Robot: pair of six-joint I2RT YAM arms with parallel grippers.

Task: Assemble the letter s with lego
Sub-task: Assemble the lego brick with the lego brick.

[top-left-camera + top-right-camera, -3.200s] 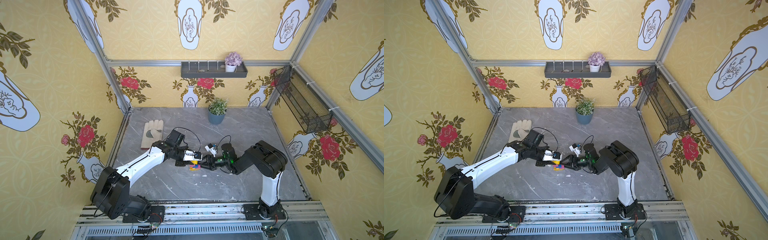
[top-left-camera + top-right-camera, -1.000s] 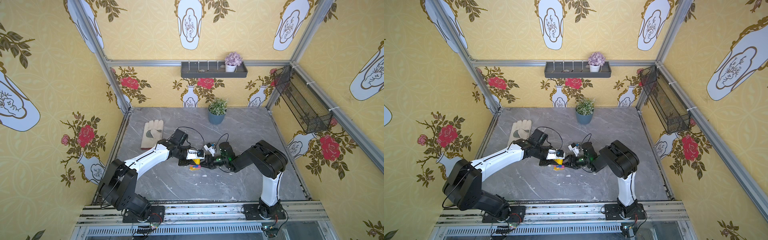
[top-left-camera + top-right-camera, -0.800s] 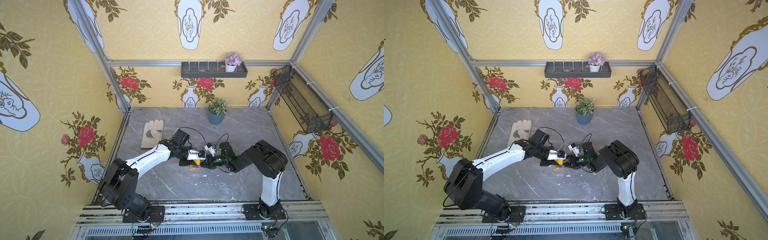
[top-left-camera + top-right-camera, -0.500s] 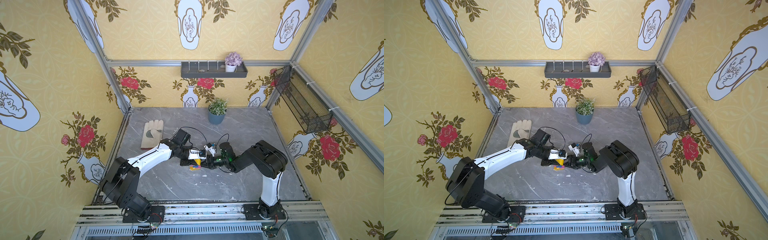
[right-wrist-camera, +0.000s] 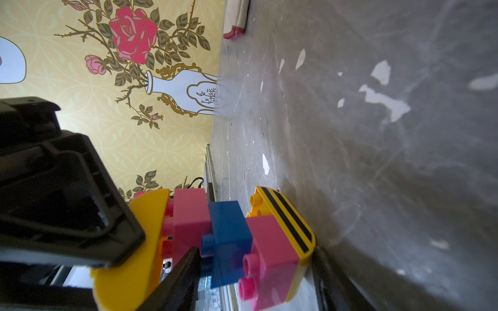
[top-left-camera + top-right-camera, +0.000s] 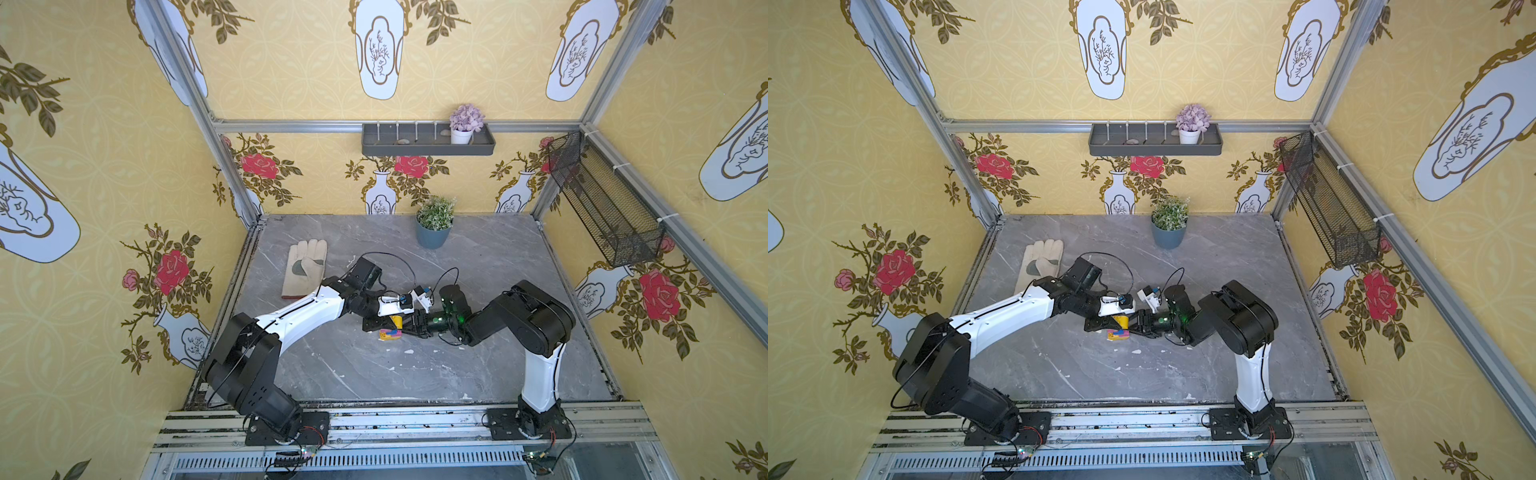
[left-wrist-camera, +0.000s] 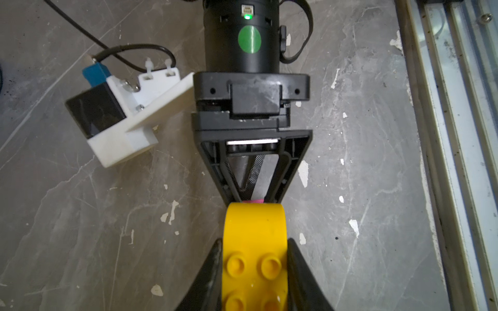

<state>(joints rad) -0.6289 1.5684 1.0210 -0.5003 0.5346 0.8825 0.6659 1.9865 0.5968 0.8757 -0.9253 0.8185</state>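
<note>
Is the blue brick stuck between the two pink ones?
Yes, the blue brick sits joined between one pink brick and the other pink brick.

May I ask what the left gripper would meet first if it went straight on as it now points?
Probably the brick stack at the right gripper's fingertips; the yellow brick in the left gripper sits against that stack.

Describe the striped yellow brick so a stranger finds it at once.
Look to the middle of the grey table, where a small brick stack is held. The striped yellow brick is its end nearest the tabletop, against a pink brick. Unlike the plain yellow brick at the other end, it bears two black stripes.
</note>
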